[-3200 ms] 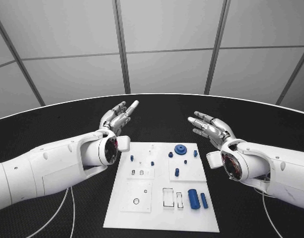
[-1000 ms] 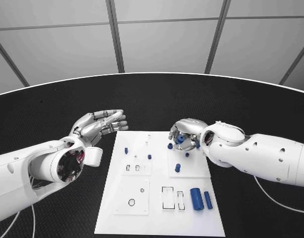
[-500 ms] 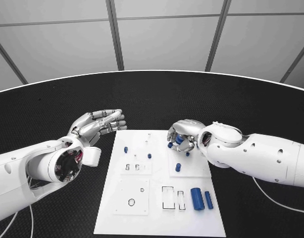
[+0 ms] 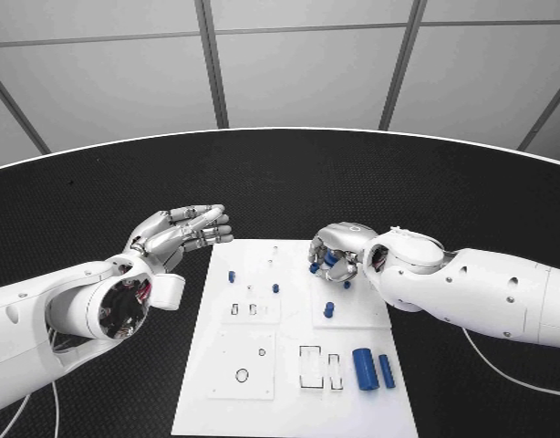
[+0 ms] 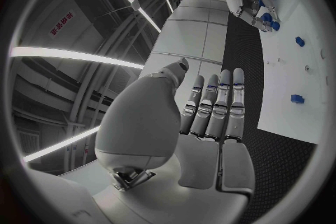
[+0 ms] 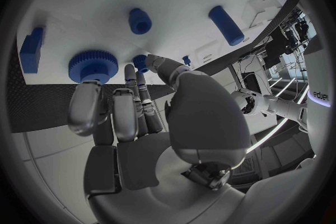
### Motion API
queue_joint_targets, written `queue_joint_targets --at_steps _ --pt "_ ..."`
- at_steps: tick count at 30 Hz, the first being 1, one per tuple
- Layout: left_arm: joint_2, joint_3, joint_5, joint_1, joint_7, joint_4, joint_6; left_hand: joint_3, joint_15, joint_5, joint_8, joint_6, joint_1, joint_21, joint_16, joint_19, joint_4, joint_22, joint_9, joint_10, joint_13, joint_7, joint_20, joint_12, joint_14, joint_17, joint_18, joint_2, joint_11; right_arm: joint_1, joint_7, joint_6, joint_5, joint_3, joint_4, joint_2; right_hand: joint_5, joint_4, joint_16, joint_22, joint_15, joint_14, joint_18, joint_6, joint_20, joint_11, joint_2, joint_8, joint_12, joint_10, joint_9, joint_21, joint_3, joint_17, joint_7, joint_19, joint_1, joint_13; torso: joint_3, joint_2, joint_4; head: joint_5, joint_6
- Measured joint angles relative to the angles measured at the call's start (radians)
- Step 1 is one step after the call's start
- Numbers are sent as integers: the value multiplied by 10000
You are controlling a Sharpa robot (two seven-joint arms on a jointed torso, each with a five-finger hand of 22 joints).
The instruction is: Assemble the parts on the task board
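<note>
Even, bright overhead light; sharp head view, wrist views bent at edges.

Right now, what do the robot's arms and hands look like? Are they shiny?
Both arms are smooth, rounded white shells. The left arm has a dark round ring near its wrist, and the right arm has small dark dots on its shell. A thin pale cable trails beside each arm. The left hand and right hand are shiny silver metal with many jointed fingers.
</note>
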Motion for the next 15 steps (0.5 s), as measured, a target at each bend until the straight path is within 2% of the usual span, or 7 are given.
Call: queue_joint_targets --at_steps 9,14,15 --pt "-6 0 36 9 -20 2 19 0 21 0 0 0 -40 1 -39 -36 0 11 -9 -36 0 0 35 -40 -52 0 -1 -40 36 6 -54 7 -1 1 -28 31 0 44 66 98 0 -1 0 95 -11 -46 0 104 71 123 78 113 46 -1 -94 11 0 56 15 59 15 1 25" --pt "-8 0 46 13 -35 6 32 0 21 0 0 -1 -40 1 -40 -36 0 11 -9 -36 0 0 35 -40 -52 -1 -1 -40 36 8 -42 -115 -1 0 -22 46 0 108 126 366 -19 19 2 338 -81 -124 52 315 235 380 208 294 62 19 -185 80 52 163 22 81 21 1 27" --pt "-10 0 47 14 -39 6 35 0 21 0 0 -1 -40 1 -39 -36 0 11 -8 -36 -1 0 35 -40 -52 -1 -1 -40 36 8 -39 -149 -1 0 -15 45 0 142 126 492 -44 44 -81 420 -100 -140 85 357 282 472 247 390 52 18 -201 99 85 197 22 85 23 1 27"
